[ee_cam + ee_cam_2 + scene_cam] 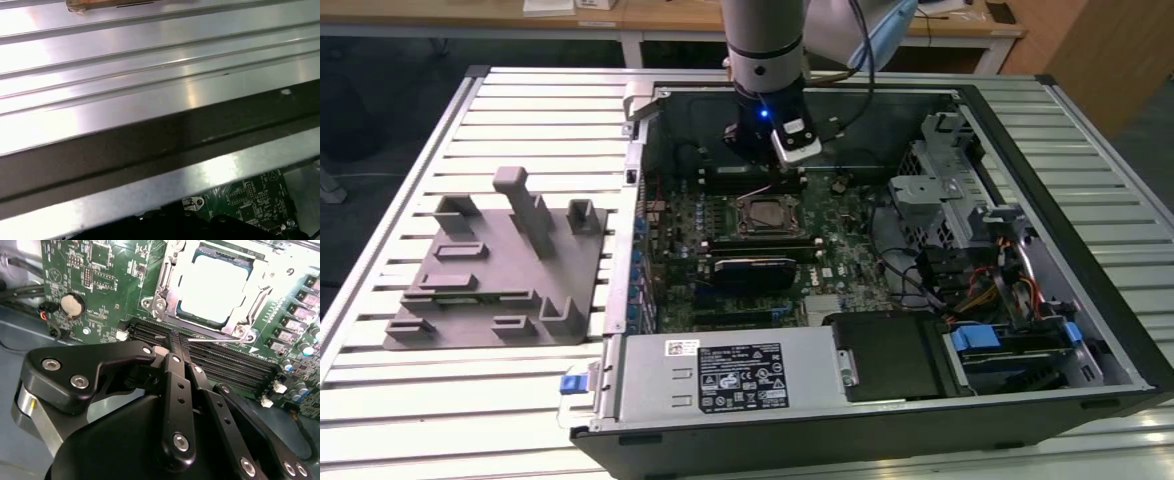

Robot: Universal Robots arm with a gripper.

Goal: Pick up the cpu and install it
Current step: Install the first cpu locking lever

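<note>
The cpu (212,286), a flat square chip with a pale silver top, lies inside the metal-framed socket (159,304) on the green motherboard (95,270). In the exterior view the cpu (767,213) shows in the middle of the open computer case. My gripper (779,168) hangs from the arm just behind the socket, over the black memory slots (235,365). In the second wrist view its black fingers (172,365) meet at their tips, and my gripper (169,340) is shut with nothing between them. It is apart from the cpu.
A grey plastic fixture block (500,265) stands on the ribbed metal table (520,110) at the exterior view's left. Inside the case (1067,400) sit a power supply (720,375), a black drive (894,355) and cables (981,290). A thin socket lever (215,339) lies beside the memory slots.
</note>
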